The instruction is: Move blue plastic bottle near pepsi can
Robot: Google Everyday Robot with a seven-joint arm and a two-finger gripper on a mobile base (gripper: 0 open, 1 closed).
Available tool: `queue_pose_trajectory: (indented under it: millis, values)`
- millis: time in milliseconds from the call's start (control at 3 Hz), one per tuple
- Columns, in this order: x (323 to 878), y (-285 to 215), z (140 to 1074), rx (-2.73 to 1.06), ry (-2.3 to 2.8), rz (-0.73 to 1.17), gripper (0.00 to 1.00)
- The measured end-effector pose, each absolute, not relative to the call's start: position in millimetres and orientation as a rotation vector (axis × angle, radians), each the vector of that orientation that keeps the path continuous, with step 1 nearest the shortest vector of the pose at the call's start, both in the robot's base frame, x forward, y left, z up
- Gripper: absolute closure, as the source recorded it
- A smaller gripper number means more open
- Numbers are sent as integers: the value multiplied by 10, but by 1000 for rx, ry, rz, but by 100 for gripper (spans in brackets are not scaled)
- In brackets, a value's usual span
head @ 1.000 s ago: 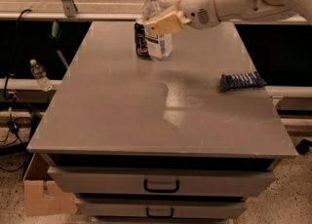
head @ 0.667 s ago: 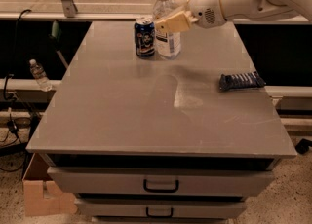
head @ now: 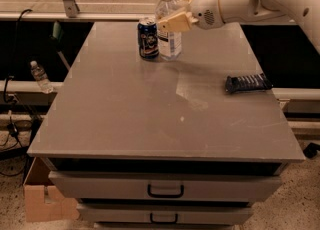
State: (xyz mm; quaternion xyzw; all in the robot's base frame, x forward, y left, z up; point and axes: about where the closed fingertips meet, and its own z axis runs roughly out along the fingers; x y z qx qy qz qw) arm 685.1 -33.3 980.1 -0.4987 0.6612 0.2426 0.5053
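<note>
The blue plastic bottle (head: pixel 170 44), clear with a white cap and white label, stands upright at the far middle of the grey table (head: pixel 150 119). The pepsi can (head: pixel 148 37) stands just left of it, almost touching. My gripper (head: pixel 171 14) reaches in from the right and is shut on the bottle at mid-height. One tan finger (head: pixel 175 23) crosses the front of the bottle and the other lies behind it.
A flat dark blue snack packet (head: pixel 247 82) lies near the table's right edge. A tiny clear bottle (head: pixel 40 76) stands on a ledge off the table at the left. A cardboard box (head: pixel 42 199) sits on the floor at lower left. Drawers (head: pixel 165 191) are under the tabletop.
My gripper has carried the bottle a little to the right, from in front of the can to just beside it. The can and the packet have not moved.
</note>
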Motion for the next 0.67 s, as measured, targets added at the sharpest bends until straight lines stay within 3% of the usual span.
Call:
queue_pose_trajectory:
  millis: [333,667]
  values:
    - [6984,-299,9720,-1188,1604,599,100]
    - [7088,-297,9620,-1171,1633,600,83]
